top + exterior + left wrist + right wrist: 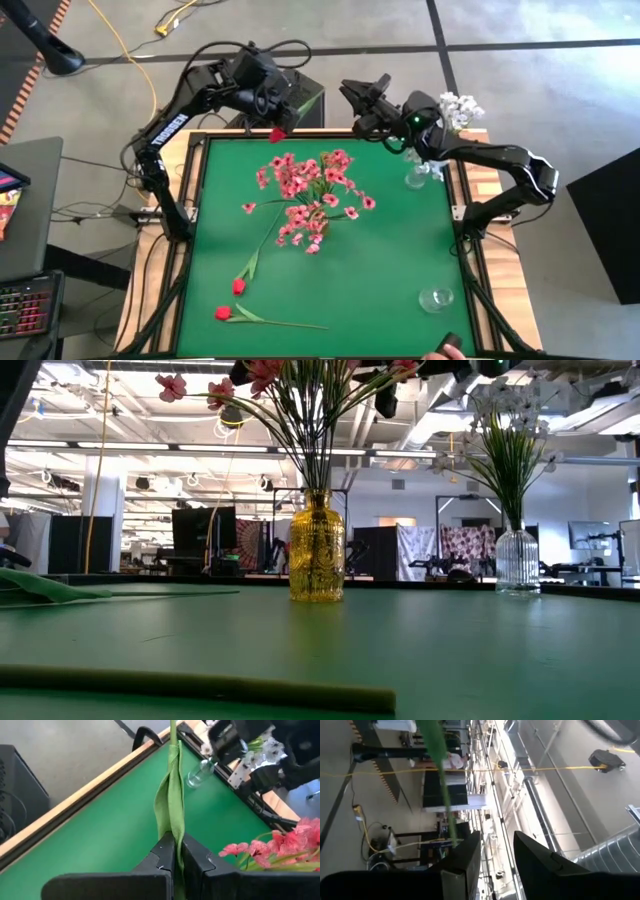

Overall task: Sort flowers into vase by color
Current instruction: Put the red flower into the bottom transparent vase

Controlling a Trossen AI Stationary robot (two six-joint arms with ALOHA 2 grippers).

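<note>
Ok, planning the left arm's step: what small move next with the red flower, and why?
Probably ease the red flower toward the open right gripper for a handover: the left gripper is shut on its stem, and the empty vase stands on the right side.

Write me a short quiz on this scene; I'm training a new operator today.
1. True or false: the left gripper is shut on a green stem.
2. Which flowers stand in the yellow vase? A white, B pink, C red.
3. What colour are the two flowers lying flat on the mat?
Key: 1 true; 2 B; 3 red.
</note>
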